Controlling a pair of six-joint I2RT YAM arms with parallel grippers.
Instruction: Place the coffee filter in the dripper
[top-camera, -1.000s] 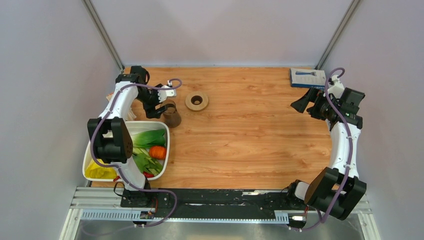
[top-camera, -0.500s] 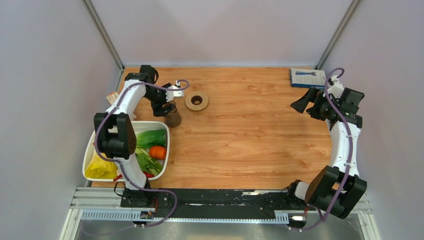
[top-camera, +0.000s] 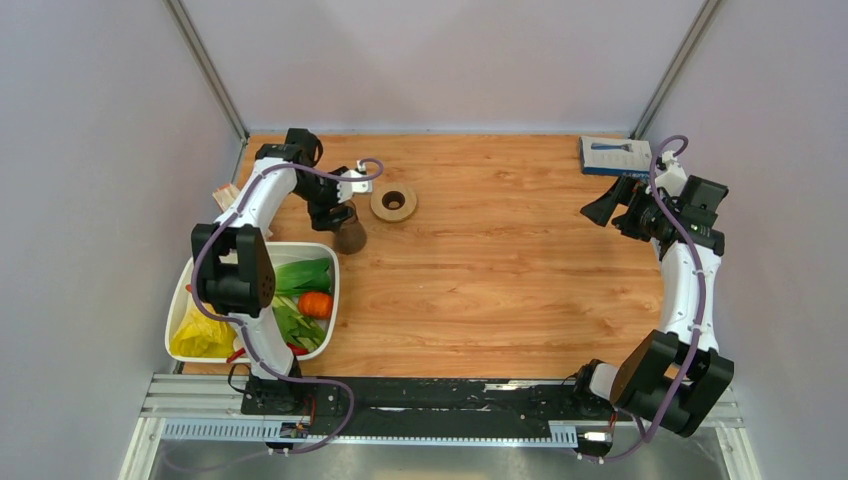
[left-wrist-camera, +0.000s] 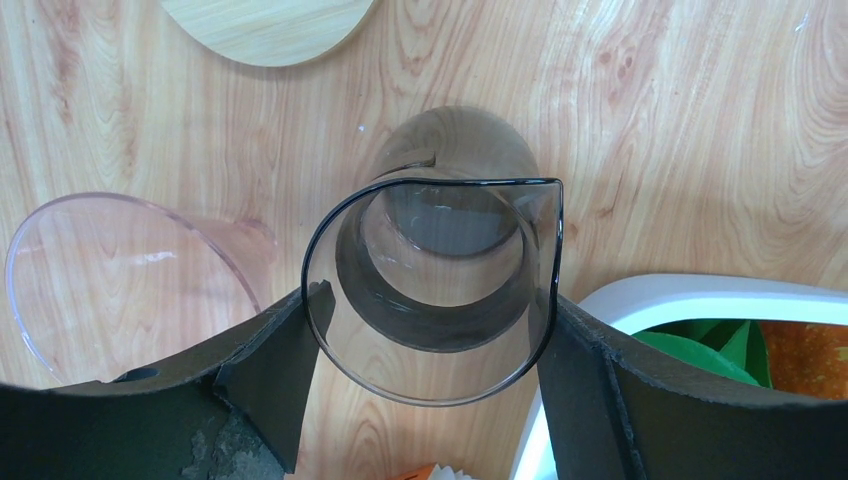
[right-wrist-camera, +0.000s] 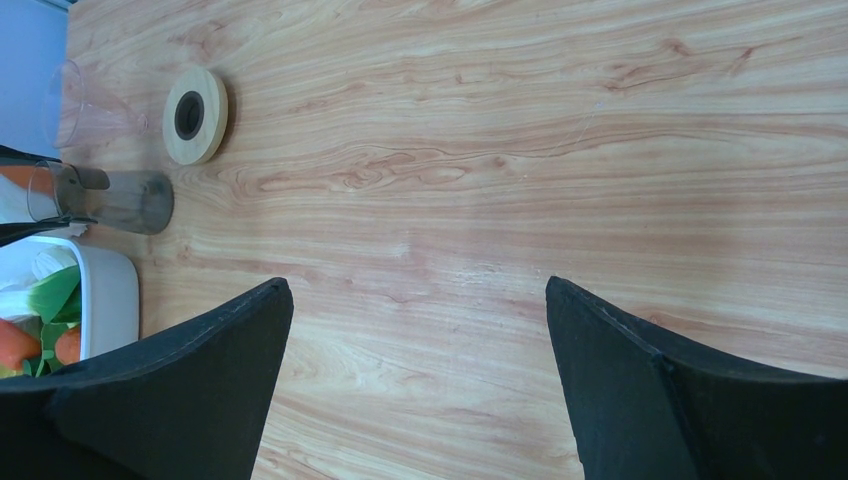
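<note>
The dripper's clear cone (left-wrist-camera: 120, 265) stands on its narrow end, apart from its tan ring base (top-camera: 393, 203). The ring also shows in the left wrist view (left-wrist-camera: 265, 20). My left gripper (left-wrist-camera: 430, 350) is shut on a brown-tinted glass cup (left-wrist-camera: 440, 270), its fingers (left-wrist-camera: 265, 375) touching the rim on both sides. A white pleated paper edge, the coffee filter (left-wrist-camera: 505, 470), peeks in at the bottom, mostly hidden. My right gripper (right-wrist-camera: 415, 380) is open and empty over the right of the table. It sees the cone (right-wrist-camera: 90, 105), ring (right-wrist-camera: 195, 115) and cup (right-wrist-camera: 110, 200) far off.
A white tub (top-camera: 333, 270) with vegetables stands at the front left, right beside the cup, and its rim shows in the left wrist view (left-wrist-camera: 700, 290). A blue box (top-camera: 615, 157) lies at the back right corner. Walls close in on both sides.
My left gripper has moved right and closed in around the glass cup, which has shifted slightly right. The right arm has not moved.
</note>
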